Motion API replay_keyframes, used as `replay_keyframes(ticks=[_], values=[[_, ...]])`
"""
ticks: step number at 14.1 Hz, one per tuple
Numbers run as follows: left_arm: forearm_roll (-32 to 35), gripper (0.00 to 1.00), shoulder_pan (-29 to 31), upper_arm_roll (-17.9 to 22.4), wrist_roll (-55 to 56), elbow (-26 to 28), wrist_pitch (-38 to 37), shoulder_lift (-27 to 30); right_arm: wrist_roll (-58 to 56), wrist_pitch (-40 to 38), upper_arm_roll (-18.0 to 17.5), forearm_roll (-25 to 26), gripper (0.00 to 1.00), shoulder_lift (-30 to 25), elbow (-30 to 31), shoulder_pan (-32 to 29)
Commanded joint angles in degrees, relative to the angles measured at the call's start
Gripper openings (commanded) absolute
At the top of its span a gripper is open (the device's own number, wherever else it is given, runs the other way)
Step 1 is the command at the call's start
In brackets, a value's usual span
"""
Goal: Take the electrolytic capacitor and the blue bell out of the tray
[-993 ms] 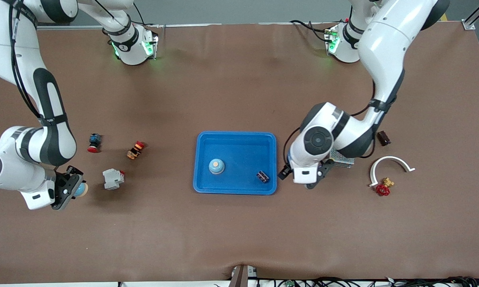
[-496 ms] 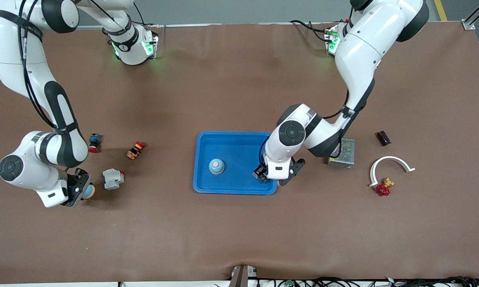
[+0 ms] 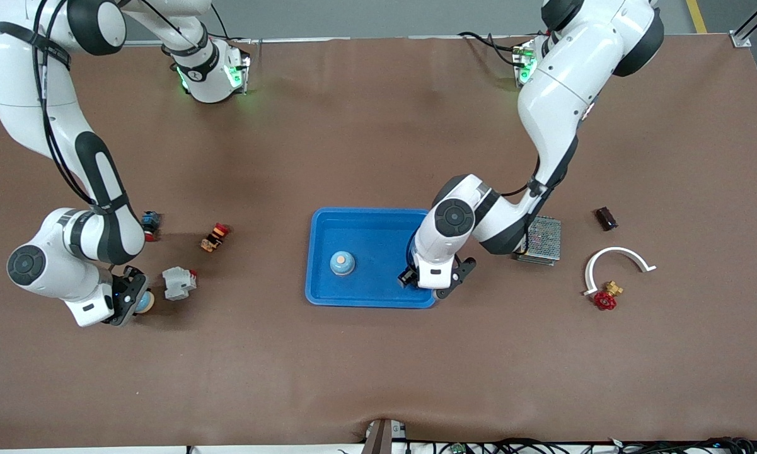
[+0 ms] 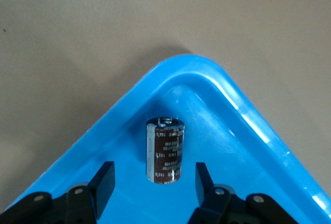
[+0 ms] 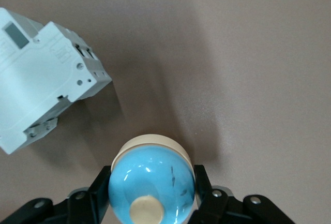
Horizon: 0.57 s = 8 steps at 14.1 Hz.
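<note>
Left gripper [image 4: 152,182], off tray [image 3: 328,296] a second ago, now low in its corner, jaws narrowing astride capacitor [image 4: 165,150], not yet touching. Right gripper [image 5: 151,190] clamps blue bell [image 5: 151,175] over bench [image 3: 378,126] beside breaker [image 5: 41,76]; second bell [image 3: 342,262] remains in tray.

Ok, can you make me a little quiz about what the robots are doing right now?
1. True or false: the left gripper has a finger on each side of the capacitor in the tray.
2. What does the right gripper hold? A) a spoon B) a blue bell C) a banana
3. Fill in: a second bell sits in the ____.
Key: 1 true; 2 B; 3 tray.
</note>
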State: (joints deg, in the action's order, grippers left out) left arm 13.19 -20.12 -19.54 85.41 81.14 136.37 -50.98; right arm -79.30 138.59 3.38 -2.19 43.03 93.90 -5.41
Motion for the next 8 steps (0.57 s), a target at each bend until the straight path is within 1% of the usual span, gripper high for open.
replay_keyframes(ticks=[1,2,3,4,8], values=[[-0.8,0.64,-1.3,0.9,0.0,-1.7,0.4,-1.0,-1.2,0.7,-1.0,-0.7,0.63,0.3,-0.1,-1.2],[-0.8,0.6,-1.3,0.9,0.0,-1.6,0.4,-1.0,-1.2,0.6,-1.0,-1.5,0.68,0.3,-0.1,-1.4],[-0.8,0.59,-1.3,0.9,-0.2,-1.6,0.4,-1.0,-1.2,0.6,-1.0,-2.5,0.87,0.3,-0.1,-1.5],[-0.8,0.59,-1.3,0.9,-0.2,-1.6,0.4,-1.0,-1.2,0.6,-1.0,-3.4,1.0,0.3,-0.1,-1.5],[-0.8,0.58,-1.2,1.0,-0.7,-1.7,1.9,-1.5,-0.9,-0.2,-1.0,-3.6,1.0,0.0,-0.6,-1.8]])
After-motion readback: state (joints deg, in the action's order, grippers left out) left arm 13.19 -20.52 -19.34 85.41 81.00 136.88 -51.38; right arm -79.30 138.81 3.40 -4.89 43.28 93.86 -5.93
